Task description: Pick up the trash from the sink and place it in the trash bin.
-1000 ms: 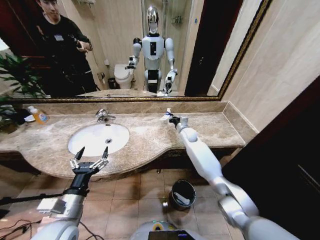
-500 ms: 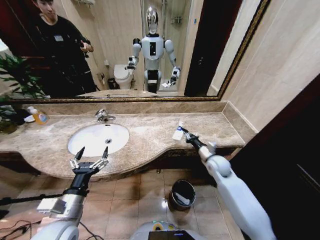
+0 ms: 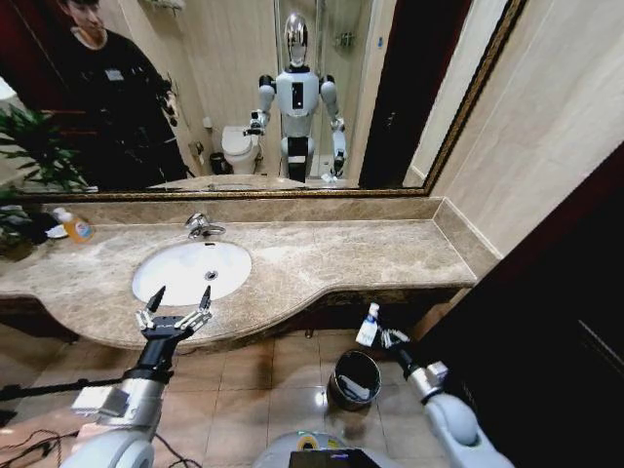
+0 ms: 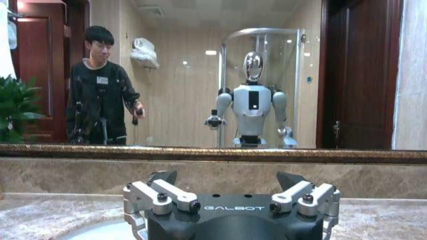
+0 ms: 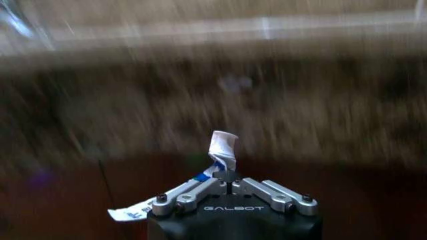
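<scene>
The right gripper (image 3: 382, 336) hangs below the front edge of the mottled beige-brown marble counter (image 3: 390, 249), over the tiled floor and just above the small round shiny dark metal trash bin (image 3: 355, 378). Its jaws are clenched on a piece of trash, a small white tube with a blue end (image 3: 368, 326), which stands roughly upright and tilts slightly. In the right wrist view the fingers (image 5: 190, 194) meet at the middle with the crumpled white tube (image 5: 221, 150) sticking out past them, and a white strip of the same item with blue print trails out to one side of the gripper (image 5: 230, 187). The background there is smeared. Inside the bin, something pale lies against the dark wall; what it is cannot be told.

The left gripper (image 3: 175, 304) is poised at the front edge of the counter, just in front of the large white oval sink (image 3: 192, 270), with its dark fingers spread apart and holding nothing. The left wrist view shows the same gripper (image 4: 232, 187) with both fingers splayed wide, facing the back wall and the gold-framed mirror (image 4: 213, 75). The chrome faucet (image 3: 200, 225) stands at the back rim of the basin. An orange bottle with a blue-and-white label and white cap (image 3: 74, 225) sits near the far left end of the counter, against the backsplash.
</scene>
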`<state>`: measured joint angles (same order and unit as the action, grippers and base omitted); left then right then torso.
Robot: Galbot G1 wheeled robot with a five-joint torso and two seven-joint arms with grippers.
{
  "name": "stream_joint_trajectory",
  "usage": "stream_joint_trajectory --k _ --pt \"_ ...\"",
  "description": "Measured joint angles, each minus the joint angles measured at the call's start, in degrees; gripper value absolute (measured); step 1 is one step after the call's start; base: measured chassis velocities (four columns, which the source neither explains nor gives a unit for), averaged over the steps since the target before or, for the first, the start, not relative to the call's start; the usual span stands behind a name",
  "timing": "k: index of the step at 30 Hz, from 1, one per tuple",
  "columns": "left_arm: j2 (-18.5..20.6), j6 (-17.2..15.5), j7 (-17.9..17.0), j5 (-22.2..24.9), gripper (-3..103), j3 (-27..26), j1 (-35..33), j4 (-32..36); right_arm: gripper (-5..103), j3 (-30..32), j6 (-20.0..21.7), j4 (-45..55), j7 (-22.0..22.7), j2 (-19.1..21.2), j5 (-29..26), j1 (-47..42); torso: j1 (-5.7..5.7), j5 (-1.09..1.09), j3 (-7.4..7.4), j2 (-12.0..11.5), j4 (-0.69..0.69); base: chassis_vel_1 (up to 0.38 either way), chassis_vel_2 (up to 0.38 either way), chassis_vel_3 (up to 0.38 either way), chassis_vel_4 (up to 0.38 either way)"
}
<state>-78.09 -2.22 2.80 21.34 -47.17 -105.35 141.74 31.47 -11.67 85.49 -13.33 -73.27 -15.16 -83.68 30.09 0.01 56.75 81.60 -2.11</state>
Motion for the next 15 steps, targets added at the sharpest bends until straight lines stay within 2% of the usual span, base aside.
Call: stream_joint_trajectory --k 1,5,6,11,15 --pt "0.0 0.0 0.0 0.0 100 0.0 0.0 0.0 0 0.0 0.0 0.0 0.0 0.0 0.0 0.0 0.0 0.0 0.0 0.0 0.0 0.0 0.0 0.0 0.0" --pt "0.0 0.0 0.01 0.0 100 0.0 0.0 0.0 0 -0.24 -1.11 -17.35 2.19 -2.79 4.87 6.61 0.0 0.0 0.0 0.0 0.0 0.0 0.0 0.0 0.0" --pt "0.0 0.0 0.01 0.0 100 0.0 0.0 0.0 0 -0.24 -1.11 -17.35 2.19 -2.79 4.87 6.61 0.0 0.0 0.0 0.0 0.0 0.0 0.0 0.0 0.0" --pt "0.0 0.0 0.0 0.0 100 -0.01 0.0 0.0 0 -1.17 -4.8 -38.62 3.92 -4.97 6.59 15.7 0.0 0.0 0.0 0.0 0.0 0.0 0.0 0.0 0.0" --pt "0.0 0.0 0.0 0.0 100 0.0 0.0 0.0 0 -1.82 -5.73 -42.91 3.83 -5.46 6.03 17.85 0.0 -0.02 0.01 0.0 0.0 0.0 0.0 0.0 0.0"
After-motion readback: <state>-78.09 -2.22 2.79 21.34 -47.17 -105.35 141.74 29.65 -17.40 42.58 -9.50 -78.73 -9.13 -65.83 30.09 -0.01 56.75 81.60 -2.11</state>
